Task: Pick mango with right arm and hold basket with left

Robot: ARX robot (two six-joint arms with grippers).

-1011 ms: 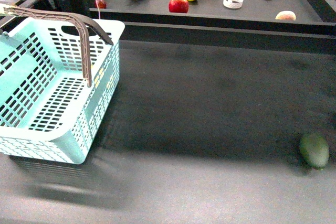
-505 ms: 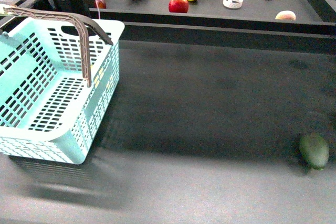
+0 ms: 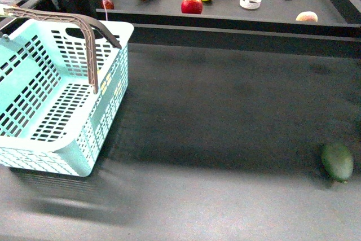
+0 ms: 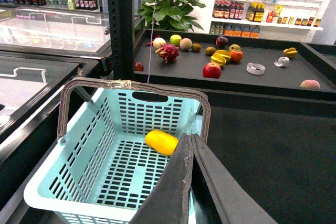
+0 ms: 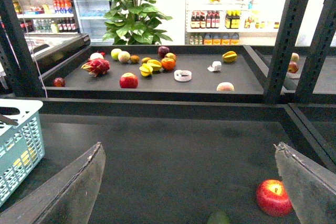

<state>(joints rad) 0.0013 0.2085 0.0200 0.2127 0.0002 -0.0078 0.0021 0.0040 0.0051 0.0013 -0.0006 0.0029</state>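
The light-blue basket (image 3: 56,105) stands at the left of the dark table, its grey-brown handle (image 3: 84,26) up. In the left wrist view the yellow-orange mango (image 4: 161,141) lies on the basket's floor (image 4: 121,171). My left gripper (image 4: 190,140) is shut and empty, its tips short of the basket's near wall. My right gripper (image 5: 189,156) is wide open and empty above the table, its fingers (image 5: 73,187) spread apart. Neither gripper shows in the front view, and the mango is barely visible there.
A dark green oval fruit (image 3: 337,161) lies at the table's right front; its tip shows in the right wrist view (image 5: 219,217) beside a red apple (image 5: 273,196). A raised shelf (image 3: 271,9) behind holds several fruits, including a red apple (image 3: 192,5).
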